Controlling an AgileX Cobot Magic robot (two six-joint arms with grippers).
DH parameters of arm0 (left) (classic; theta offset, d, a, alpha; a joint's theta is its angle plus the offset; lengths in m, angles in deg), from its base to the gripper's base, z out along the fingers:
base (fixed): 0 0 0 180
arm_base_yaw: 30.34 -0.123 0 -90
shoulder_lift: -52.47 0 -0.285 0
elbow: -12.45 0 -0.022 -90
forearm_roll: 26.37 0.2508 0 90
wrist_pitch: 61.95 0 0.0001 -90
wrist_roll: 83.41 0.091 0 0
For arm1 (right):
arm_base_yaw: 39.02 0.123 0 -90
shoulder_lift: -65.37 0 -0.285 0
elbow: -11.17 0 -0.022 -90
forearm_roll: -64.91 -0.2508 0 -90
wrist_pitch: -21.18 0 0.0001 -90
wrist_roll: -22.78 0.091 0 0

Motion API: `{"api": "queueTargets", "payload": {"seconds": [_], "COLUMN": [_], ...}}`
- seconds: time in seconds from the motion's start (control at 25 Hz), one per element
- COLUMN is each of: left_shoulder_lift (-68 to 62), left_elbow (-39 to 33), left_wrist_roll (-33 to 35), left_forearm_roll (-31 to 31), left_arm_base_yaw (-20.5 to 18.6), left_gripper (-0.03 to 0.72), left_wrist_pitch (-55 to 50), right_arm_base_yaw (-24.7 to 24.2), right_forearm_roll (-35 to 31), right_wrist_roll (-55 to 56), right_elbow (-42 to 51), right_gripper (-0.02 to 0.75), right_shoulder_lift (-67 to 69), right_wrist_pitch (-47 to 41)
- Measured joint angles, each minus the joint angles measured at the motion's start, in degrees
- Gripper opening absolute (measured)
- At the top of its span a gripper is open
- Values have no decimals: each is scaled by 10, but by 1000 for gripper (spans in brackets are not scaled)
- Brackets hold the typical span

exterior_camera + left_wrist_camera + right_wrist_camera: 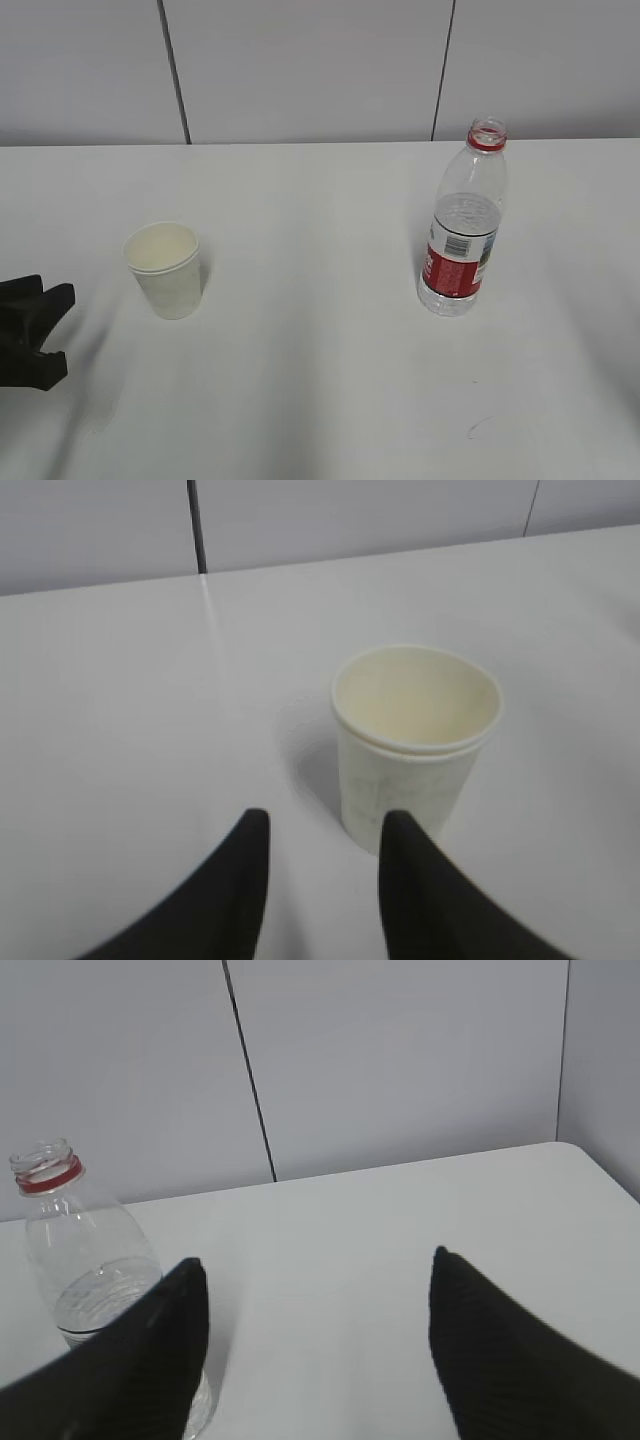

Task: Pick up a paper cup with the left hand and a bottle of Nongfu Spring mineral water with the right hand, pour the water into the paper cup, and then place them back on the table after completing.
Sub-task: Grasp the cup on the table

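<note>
An empty white paper cup (163, 268) stands upright on the left of the white table (320, 400). An uncapped Nongfu Spring bottle (462, 220) with a red label and red neck ring stands upright on the right, with clear water (466, 215) about two thirds up. My left gripper (60, 330) is open and empty at the left edge, short of the cup. In the left wrist view the gripper (326, 820) faces the cup (415, 745), which sits ahead and slightly right. My right gripper (315, 1260) is open and empty; the bottle (85, 1260) is at its left, partly behind the left finger.
A grey panelled wall (300, 70) with dark vertical seams runs behind the table's far edge. In the right wrist view the table's rounded far right corner (575, 1155) shows. The right arm is out of the exterior view.
</note>
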Motion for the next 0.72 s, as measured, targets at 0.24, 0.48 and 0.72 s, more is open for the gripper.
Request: {"api": "queueTargets", "payload": {"seconds": [0.24, 0.48, 0.72], "left_shoulder_lift": [-58, -88, -120], "left_elbow": [1, 2, 33], "left_wrist_roll": [0, 0, 0], "left_forearm_roll": [1, 21, 59], "left_arm_base_yaw": [0, 0, 0], "left_gripper": [254, 261, 396], "left_wrist_pitch": [2, 3, 5], "right_arm_base_yaw": [0, 0, 0], "right_forearm_roll": [0, 0, 0], "right_wrist_roll": [0, 0, 0], "right_elbow": [0, 0, 0], "right_gripper": [514, 514, 514], "right_shoulder_lift": [0, 0, 0], "right_wrist_pitch": [0, 0, 1]}}
